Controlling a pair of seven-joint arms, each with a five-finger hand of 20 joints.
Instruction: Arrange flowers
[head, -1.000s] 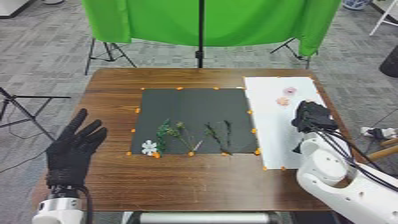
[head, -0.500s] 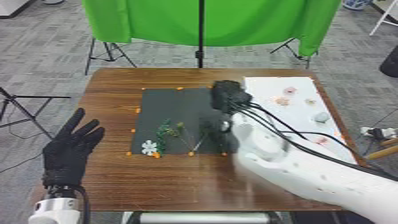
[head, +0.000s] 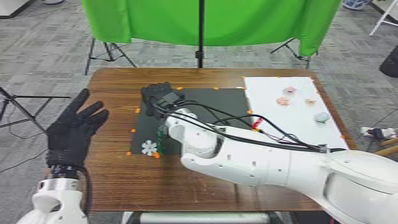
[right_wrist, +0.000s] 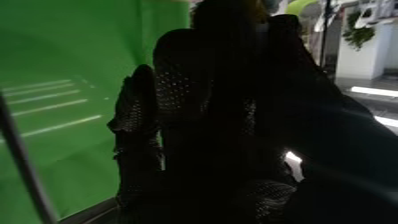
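Observation:
In the head view, my right hand (head: 160, 95) is over the back left corner of the dark sheet (head: 222, 99). Dark glove fabric of the right hand (right_wrist: 213, 125) stands against the green cloth in the right wrist view; I cannot tell whether it holds anything. A white flower (head: 149, 146) lies at the sheet's front left corner, with a bit of green stem (head: 162, 133) just behind it. My right arm covers the sheet's front middle and right. Pinkish flowers (head: 290, 90) and a pale green one (head: 322, 117) lie on the white sheet (head: 264, 90). My left hand (head: 71, 132) is open at the table's left side.
Orange tabs (head: 179, 88) line the sheets' edges on the brown wooden table (head: 124, 185). A green cloth (head: 160, 22) hangs behind the table, with a black stand pole (head: 201, 30) in front of it. My right forearm crosses the table's front right part.
My right hand has moved left from the white sheet, across the dark sheet to its back left corner. The arm now hides stems seen earlier. My left hand has shifted slightly.

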